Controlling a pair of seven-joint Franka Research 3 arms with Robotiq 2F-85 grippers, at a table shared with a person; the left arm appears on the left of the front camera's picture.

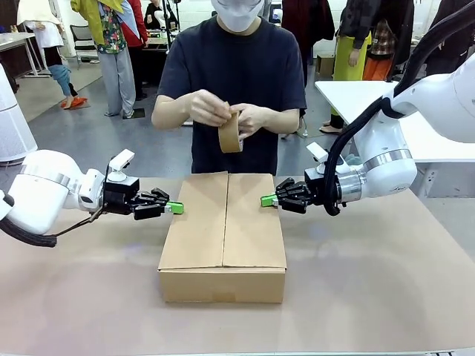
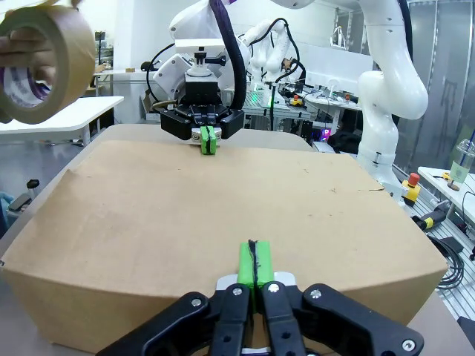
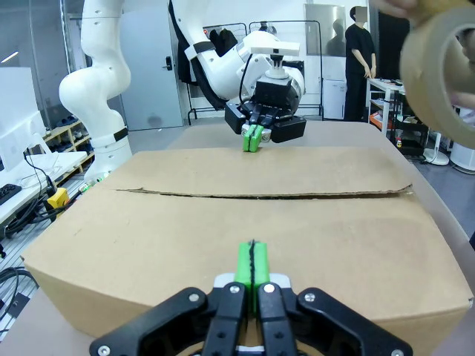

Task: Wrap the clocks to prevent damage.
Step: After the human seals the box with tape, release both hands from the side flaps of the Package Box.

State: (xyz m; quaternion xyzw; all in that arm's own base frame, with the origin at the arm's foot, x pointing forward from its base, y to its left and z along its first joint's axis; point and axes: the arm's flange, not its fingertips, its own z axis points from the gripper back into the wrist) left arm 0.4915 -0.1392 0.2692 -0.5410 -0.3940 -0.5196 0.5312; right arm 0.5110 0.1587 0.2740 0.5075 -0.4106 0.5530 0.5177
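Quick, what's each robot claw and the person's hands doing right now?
Left end effector: closed, pressing the cardboard box flap.
Right end effector: closed, pressing the other flap.
Person's hands: holding a tape roll.

One box (image 1: pixel 223 230) — one tape roll (image 1: pixel 229 133).

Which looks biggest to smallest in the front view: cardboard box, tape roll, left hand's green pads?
1. Cardboard box, by far the largest.
2. Roll of brown tape in the person's hands; it sits farther from the camera, so it may look smaller than it is.
3. Green pads of the left hand, smallest.
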